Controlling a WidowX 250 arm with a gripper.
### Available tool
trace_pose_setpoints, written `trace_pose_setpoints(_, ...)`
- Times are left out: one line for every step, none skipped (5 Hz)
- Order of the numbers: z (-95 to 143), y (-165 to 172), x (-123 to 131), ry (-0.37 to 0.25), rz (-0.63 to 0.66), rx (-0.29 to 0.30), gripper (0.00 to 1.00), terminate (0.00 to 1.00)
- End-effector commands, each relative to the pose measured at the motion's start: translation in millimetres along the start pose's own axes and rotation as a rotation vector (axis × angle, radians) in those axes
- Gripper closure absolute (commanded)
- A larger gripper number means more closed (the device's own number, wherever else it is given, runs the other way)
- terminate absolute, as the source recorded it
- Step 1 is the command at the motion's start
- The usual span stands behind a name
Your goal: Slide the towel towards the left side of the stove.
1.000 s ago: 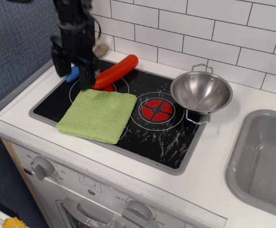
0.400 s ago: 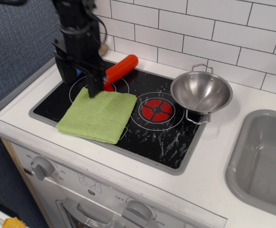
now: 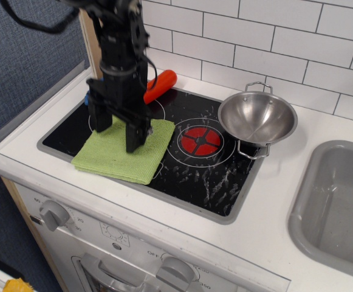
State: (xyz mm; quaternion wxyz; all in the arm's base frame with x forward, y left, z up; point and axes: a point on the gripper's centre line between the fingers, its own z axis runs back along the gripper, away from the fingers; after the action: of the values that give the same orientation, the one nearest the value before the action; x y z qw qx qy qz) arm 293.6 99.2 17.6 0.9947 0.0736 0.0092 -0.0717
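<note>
The light green towel (image 3: 120, 157) lies flat on the left burner area of the black stove (image 3: 215, 176), reaching its front edge. My gripper (image 3: 118, 135) hangs straight down over the towel's back half. It is open, with one finger (image 3: 99, 117) at the towel's left back edge and the other finger (image 3: 135, 135) over its middle. The tips are at or just above the cloth; I cannot tell whether they touch. The arm hides the towel's back edge and most of the left burner.
A red sausage-shaped toy (image 3: 161, 84) lies behind the gripper with a blue piece (image 3: 87, 97) beside it. A steel pot (image 3: 257, 118) stands at the stove's right back. The right burner (image 3: 201, 140) is bare. A grey sink (image 3: 337, 204) is at the right.
The gripper has moved from behind the towel forward, to the right and down, and now stands over the cloth. The towel lies where it was.
</note>
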Motion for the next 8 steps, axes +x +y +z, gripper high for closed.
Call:
trace_pose_setpoints(-14, 47, -14, 0.053, 0.114, 0.009, 0.00, 0.00)
trace_pose_setpoints(-16, 71, -20, 0.060, 0.094, 0.022, 0.00, 0.00)
trace_pose_setpoints(-12, 92, -27, 0.057, 0.043, 0.026, 0.00, 0.00)
trace_pose_setpoints(-11, 90, -35, 0.090, 0.005, 0.020, 0.00, 0.00)
trace_pose_setpoints(-8, 82, -35, 0.076, -0.032, 0.029, 0.00, 0.00)
trace_pose_setpoints(18, 81, -32, -0.043, 0.024, 0.037, 0.00, 0.00)
trace_pose_setpoints(48, 85, -34, -0.130, 0.077, 0.033, 0.00, 0.00)
trace_pose_setpoints(52, 85, -38, -0.137, 0.083, 0.038, 0.00, 0.00)
